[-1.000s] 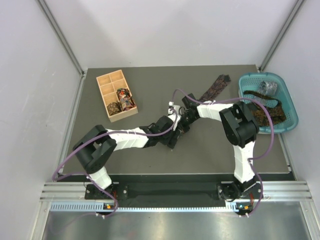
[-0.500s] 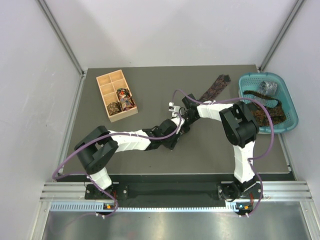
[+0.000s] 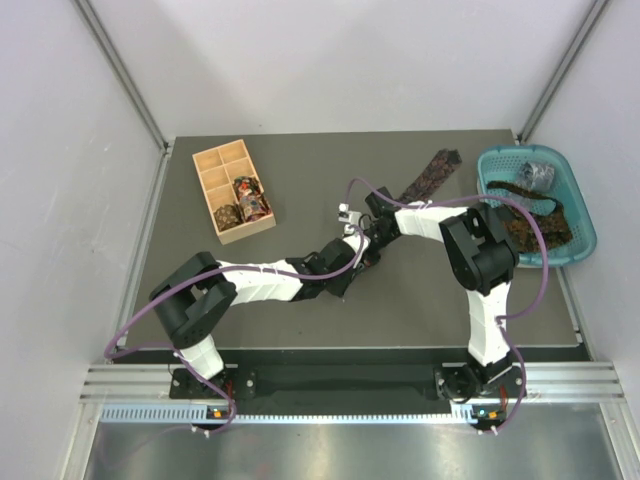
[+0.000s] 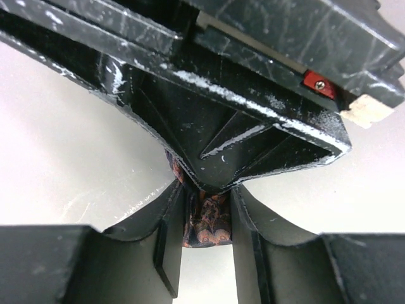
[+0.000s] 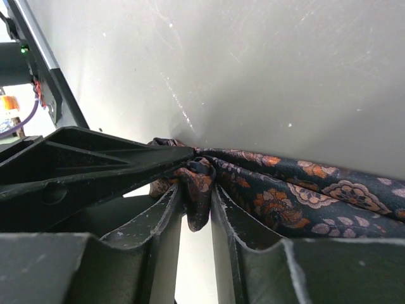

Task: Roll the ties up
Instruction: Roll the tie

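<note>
Seems partway through. Already stowed in the lower compartments of the box [image 3: 210, 160], upper left of the frame: a red coil [image 3: 251, 194] and a dark coil [image 3: 230, 216]; judged done. Waiting in the basket [image 3: 484, 180], right edge: a speckled tie [image 3: 535, 222] lying loose and a grey coil [image 3: 537, 176], too small to tell how tightly wound.

In hand now: the paisley tie [image 3: 432, 172], stretched flat across the table [image 3: 300, 170] from upper right toward frame centre. Held there by both tools: left gripper [image 4: 207, 235] closed on the tie's near end, fabric pinched between the fingers; right gripper [image 5: 197, 212] likewise clamped on a bunched fold just beside it, as seen in the wrist views.

Looks like the first turn only, with no coil built yet and nearly the whole strip left to wind, then to box; after that, the basket's lot.
</note>
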### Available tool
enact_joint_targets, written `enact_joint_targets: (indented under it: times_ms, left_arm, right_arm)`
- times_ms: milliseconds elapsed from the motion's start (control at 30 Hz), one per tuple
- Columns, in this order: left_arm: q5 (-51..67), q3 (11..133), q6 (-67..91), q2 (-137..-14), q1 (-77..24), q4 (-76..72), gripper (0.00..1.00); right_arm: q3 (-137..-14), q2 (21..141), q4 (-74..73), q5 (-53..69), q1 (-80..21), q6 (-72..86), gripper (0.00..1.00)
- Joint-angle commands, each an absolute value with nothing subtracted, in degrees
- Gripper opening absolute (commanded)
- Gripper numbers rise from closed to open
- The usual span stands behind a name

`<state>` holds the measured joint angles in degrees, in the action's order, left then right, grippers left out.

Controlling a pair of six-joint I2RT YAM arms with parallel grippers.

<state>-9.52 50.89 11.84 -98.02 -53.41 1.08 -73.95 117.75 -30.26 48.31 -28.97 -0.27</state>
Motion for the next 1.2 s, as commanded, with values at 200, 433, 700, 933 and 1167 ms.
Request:
enact_joint_targets:
  times_ms: [200, 433, 700, 933, 1167]
  left_arm:
    - [-7.6, 51.4, 11.8, -99.8, -53.6, 2.2, 0.32]
    - [-8.3, 52.9, 11.7, -99.6, -53.6, 2.5, 0.53]
    - [-7.7, 55.4, 11.7, -100.3, -51.9, 3.1, 0.70]
    - [-3.1, 54.3, 12.3, -100.4, -50.1, 2.5, 0.49]
    - [-1.4, 54.0, 12.1, -101.7, -50.4, 3.3, 0.41]
  right_arm:
    - [-77.1, 116.5, -31.8, 47.3, -27.9, 1.1, 0.18]
    - [-76.6, 118.1, -31.9, 46.0, -28.3, 0.4, 0.00]
    - [-75.7, 117.7, -31.7, 46.4, -28.4, 0.4, 0.00]
    - [-75.9, 117.9, -31.7, 46.6, -28.4, 0.4, 0.00]
    - [-76.4, 117.4, -32.0, 46.8, -28.3, 0.4, 0.10]
